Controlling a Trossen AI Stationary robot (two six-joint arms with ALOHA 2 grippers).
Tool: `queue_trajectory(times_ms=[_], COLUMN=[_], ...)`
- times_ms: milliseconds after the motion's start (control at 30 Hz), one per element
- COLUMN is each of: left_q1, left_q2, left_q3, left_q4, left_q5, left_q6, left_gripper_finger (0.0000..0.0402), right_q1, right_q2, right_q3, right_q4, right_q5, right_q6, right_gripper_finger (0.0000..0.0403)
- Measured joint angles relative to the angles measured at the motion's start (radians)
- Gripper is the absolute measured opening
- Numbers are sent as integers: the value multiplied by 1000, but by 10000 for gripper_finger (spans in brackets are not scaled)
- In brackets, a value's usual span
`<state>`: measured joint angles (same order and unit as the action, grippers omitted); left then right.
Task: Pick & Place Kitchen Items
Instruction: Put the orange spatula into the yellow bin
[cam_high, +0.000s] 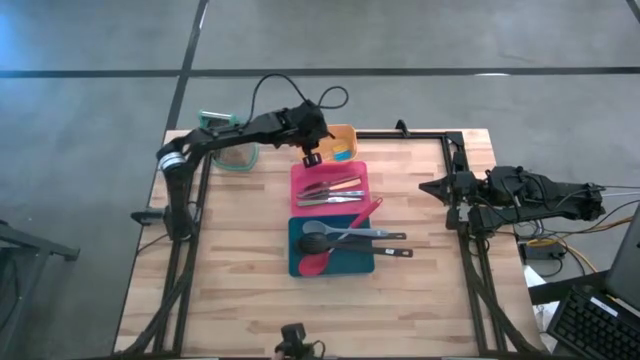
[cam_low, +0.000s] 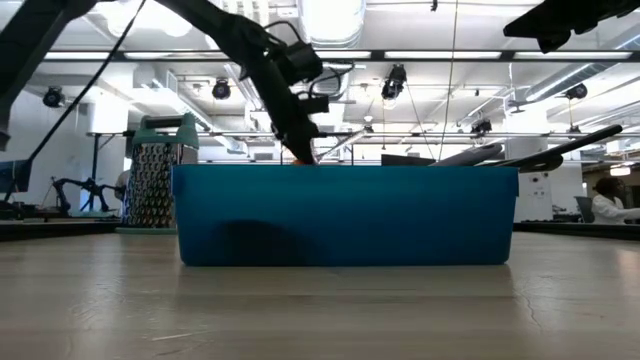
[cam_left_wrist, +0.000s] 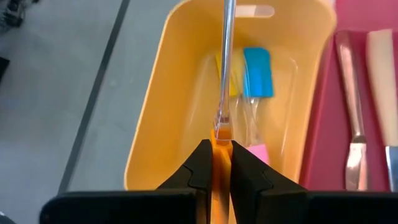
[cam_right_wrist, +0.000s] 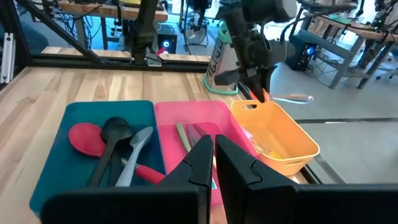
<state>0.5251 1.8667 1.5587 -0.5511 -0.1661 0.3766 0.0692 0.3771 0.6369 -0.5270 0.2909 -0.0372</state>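
My left gripper (cam_high: 312, 157) is shut on a small spatula with an orange head and a clear handle (cam_left_wrist: 225, 62), above the orange tray (cam_left_wrist: 155, 124) at the table's far side. Inside that tray lie a small blue spatula (cam_left_wrist: 257, 71), a yellow piece (cam_left_wrist: 233, 84) and a pink piece (cam_left_wrist: 258, 152). The pink tray (cam_high: 330, 185) holds knives and cutlery. The teal tray (cam_high: 330, 245) holds red, grey and black long spoons. My right gripper (cam_high: 425, 187) is shut and empty at the table's right side, raised off it. My left gripper pinches the spatula's orange head (cam_left_wrist: 221, 143) between its two fingers, coming from above and slanting down. The clear handle (cam_right_wrist: 292, 98) sticks out from the fingertips, crosswise to the fingers. The spatula is lifted clear above the orange tray.
A green-topped metal grater (cam_high: 215, 122) stands at the far left, beside my left arm. The three trays sit in a row down the table's middle. Bare wood lies to their left, right and near side.
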Motion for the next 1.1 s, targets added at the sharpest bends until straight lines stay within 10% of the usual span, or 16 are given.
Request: queue_trajectory(times_ms=[1100], left_q1=[88], left_q2=[178], left_q3=[-7], left_q4=[69], left_q5=[153], left_q6=[-91], left_gripper_finger=[30], right_q1=[0], right_q2=[45], right_q3=[-3], right_q4=[1], right_q5=[0], right_q6=[-10], right_gripper_finger=[13])
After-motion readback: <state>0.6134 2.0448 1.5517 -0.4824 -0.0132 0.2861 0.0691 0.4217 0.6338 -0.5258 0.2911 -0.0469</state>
